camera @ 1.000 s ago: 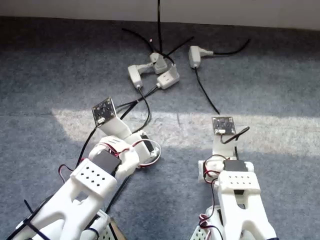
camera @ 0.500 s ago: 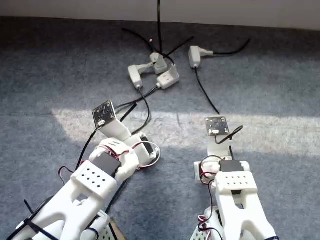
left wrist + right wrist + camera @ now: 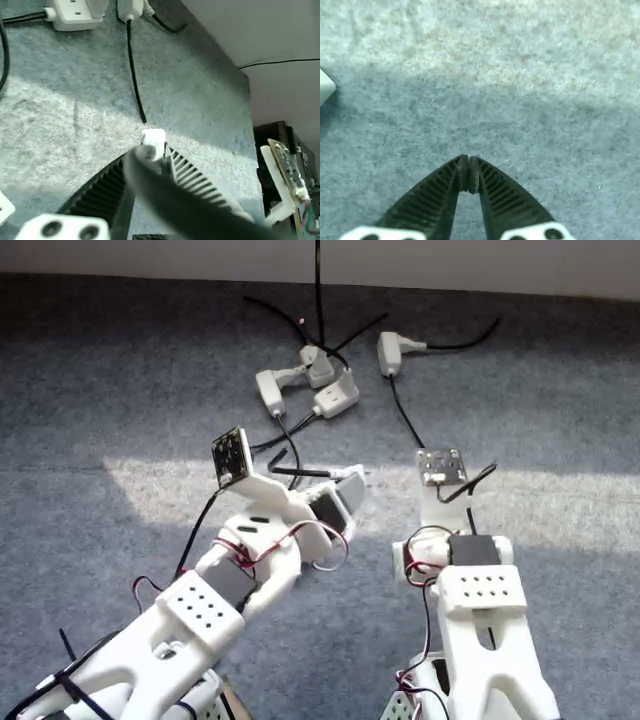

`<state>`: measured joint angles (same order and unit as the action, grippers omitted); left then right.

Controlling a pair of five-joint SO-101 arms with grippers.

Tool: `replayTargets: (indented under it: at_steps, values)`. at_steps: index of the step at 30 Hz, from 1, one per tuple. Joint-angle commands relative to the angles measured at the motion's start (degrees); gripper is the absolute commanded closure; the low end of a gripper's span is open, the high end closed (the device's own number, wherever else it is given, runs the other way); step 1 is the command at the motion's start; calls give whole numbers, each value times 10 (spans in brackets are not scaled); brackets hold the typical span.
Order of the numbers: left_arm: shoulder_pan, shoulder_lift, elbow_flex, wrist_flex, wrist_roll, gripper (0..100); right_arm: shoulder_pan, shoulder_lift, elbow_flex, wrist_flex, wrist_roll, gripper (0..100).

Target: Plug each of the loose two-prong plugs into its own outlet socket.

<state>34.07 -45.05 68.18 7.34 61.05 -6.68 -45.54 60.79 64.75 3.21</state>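
most of the job looks done: the left gripper (image 3: 152,153) is pinched on what looks like a small white plug (image 3: 153,136) over the grey carpet (image 3: 560,420), well apart from the white socket blocks (image 3: 336,398) clustered at the far side, and plugs there look already seated. the held plug sticks out past the fingertips, its long axis roughly in line with the fingers, pointing away from the wrist towards a black cable (image 3: 134,70) lying on the carpet; its prongs are hidden. the right gripper (image 3: 469,176) hangs low over carpet, tips pressed together on nothing.
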Motion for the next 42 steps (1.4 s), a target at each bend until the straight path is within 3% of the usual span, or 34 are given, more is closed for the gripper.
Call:
replayTargets:
  at_steps: [1, 9, 12, 20, 30, 42]
  values:
    - [49, -7, 30, -136, -3, 993, -3, -12, -51, 8, 1, 992]
    - [77, -8, 177, -414, -3, 993, 33, -12, -109, 7, 1, 992]
    - [79, -8, 209, -472, -2, 993, 45, -11, -121, 2, 1, 992]
    - [155, -8, 236, -478, -4, 993, 44, -9, -117, -32, -4, 992]
    - [73, -8, 212, -480, -2, 993, 65, -11, -56, -16, 27, 992]
    - [109, -8, 217, -478, 25, 993, -17, -11, -43, -41, 29, 992]
